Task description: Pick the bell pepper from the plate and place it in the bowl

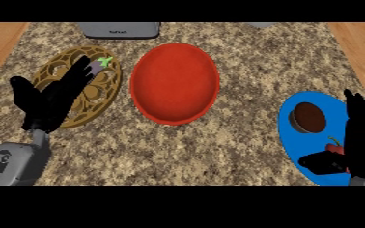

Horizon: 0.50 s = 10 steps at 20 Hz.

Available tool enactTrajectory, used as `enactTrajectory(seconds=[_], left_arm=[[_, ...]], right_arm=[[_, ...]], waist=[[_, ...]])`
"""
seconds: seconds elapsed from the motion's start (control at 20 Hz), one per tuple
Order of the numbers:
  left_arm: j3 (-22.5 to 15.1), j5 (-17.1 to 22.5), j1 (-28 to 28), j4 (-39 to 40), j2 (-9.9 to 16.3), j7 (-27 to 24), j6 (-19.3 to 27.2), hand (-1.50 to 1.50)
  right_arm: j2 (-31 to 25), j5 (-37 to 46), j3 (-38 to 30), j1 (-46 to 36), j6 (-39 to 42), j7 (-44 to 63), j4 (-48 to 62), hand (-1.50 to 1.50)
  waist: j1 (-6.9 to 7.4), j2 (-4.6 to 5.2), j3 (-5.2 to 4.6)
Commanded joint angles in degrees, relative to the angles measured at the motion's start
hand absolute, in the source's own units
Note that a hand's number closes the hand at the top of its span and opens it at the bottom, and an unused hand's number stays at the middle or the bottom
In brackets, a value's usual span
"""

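The red bell pepper [333, 148] lies on the blue plate [292, 125] at the right, only a small part of it showing, with a thin green stem. My right hand [353, 140] stands over the plate's right edge, fingers straight and pointing up, thumb [319, 163] stretched out below the pepper. The pepper sits in the gap between thumb and fingers; the hand is open. The red bowl [175, 82] sits mid-counter, nothing in it. My left hand [44, 105] is open at the left.
Under the left hand's fingers lies a brown patterned plate [107, 94] holding a small purple eggplant [98, 66]. A brown round item [309, 117] sits on the blue plate. A grey appliance [118, 29] stands at the counter's back edge.
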Motion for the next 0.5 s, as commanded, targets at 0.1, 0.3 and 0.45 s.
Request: enactTrajectory(seconds=[0.1, 0.3, 0.45], left_arm=[[1.7, 0.7, 3.5, -1.4, 1.3, -1.2, -2.9, 0.00], [2.4, 0.3, 2.1, -0.8, 0.2, -0.6, -2.7, 0.00], [0.8, -2.3, 3.2, -3.1, -1.5, 0.4, -0.5, 0.00]], right_arm=[[1.7, 0.5, -1.3, -4.3, 10.0, 9.4, 3.1, -1.50], [4.7, 3.2, -1.1, -2.1, 9.7, 9.6, 2.3, -1.50], [3.8, 1.6, -5.5, -1.1, 10.5, 5.6, 3.8, -1.50]], waist=[[0.35, -0.07, 0.01], [-0.32, -0.09, 0.04], [-0.43, -0.12, 0.08]])
